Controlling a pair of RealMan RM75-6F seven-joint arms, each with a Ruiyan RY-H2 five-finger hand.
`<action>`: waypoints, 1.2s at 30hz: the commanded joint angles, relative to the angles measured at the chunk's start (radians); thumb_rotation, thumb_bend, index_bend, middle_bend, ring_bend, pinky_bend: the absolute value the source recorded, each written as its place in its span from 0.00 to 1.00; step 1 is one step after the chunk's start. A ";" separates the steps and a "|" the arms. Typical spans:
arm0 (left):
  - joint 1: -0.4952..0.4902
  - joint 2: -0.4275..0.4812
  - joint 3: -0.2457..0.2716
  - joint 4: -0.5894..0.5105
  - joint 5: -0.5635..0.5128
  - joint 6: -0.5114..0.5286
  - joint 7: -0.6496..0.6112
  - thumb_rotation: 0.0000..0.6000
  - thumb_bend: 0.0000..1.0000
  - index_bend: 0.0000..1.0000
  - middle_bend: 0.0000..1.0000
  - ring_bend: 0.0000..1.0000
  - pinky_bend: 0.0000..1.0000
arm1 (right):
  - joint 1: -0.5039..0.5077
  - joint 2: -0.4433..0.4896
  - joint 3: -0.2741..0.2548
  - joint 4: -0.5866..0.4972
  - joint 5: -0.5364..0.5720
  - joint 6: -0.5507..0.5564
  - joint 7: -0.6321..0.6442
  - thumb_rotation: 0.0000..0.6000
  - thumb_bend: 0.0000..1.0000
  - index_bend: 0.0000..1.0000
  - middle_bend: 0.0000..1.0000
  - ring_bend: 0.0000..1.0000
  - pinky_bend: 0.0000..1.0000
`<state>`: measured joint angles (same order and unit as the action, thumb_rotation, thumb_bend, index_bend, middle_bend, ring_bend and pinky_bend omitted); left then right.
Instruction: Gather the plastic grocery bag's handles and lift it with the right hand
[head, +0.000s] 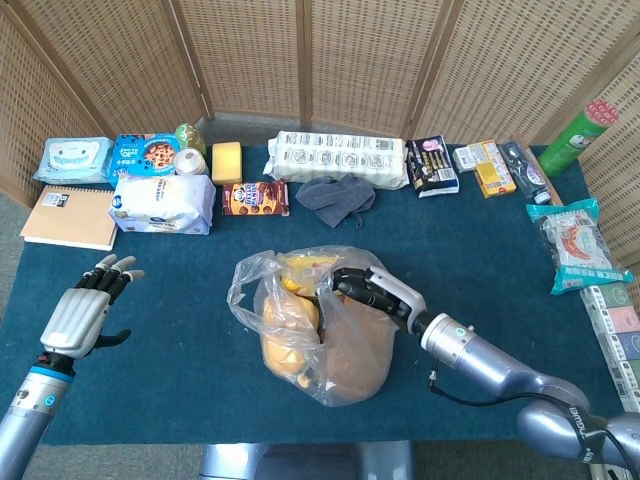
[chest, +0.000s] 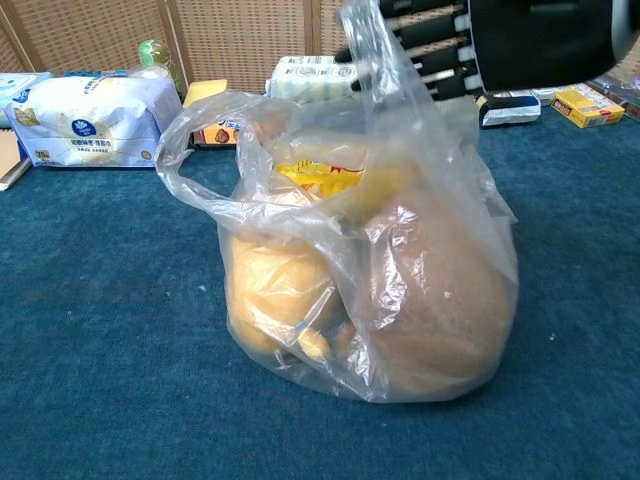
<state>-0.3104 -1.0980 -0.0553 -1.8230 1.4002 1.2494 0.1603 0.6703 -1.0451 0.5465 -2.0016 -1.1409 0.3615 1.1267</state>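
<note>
In the head view, the plastic bag (head: 322, 325) stands in the middle of the blue table (head: 180, 300); the right hand (head: 372, 291) reaches into its right handle, and the left hand (head: 82, 315) waits open, fingers apart. In the chest view, the right hand's fingers (chest: 425, 40) pass through the lifted right handle (chest: 375, 60), but I cannot tell if they close on it; the left handle (chest: 195, 150) hangs free.

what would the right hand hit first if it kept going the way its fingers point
The right hand points toward the robot's left, across the mouth of the plastic grocery bag. It would probably meet the bag's other handle first, the loop standing open on the far side, though depth is hard to judge.
</note>
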 joint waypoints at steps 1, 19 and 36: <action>-0.001 -0.001 0.000 0.002 -0.001 -0.001 -0.002 1.00 0.06 0.19 0.11 0.04 0.18 | -0.096 -0.016 0.159 -0.036 -0.056 -0.114 0.231 0.34 0.04 0.37 0.41 0.38 0.24; -0.001 0.002 0.001 -0.015 -0.007 0.001 0.021 1.00 0.06 0.19 0.11 0.04 0.18 | -0.286 -0.147 0.478 0.055 0.063 -0.536 0.189 0.33 0.04 0.45 0.47 0.47 0.39; -0.006 0.000 -0.003 -0.021 -0.023 -0.003 0.037 1.00 0.06 0.19 0.11 0.04 0.18 | -0.270 -0.196 0.584 0.229 0.561 -0.879 -0.212 0.34 0.04 0.49 0.49 0.49 0.40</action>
<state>-0.3163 -1.0982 -0.0586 -1.8437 1.3774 1.2465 0.1977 0.3940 -1.2396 1.1190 -1.7948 -0.6251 -0.4853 0.9458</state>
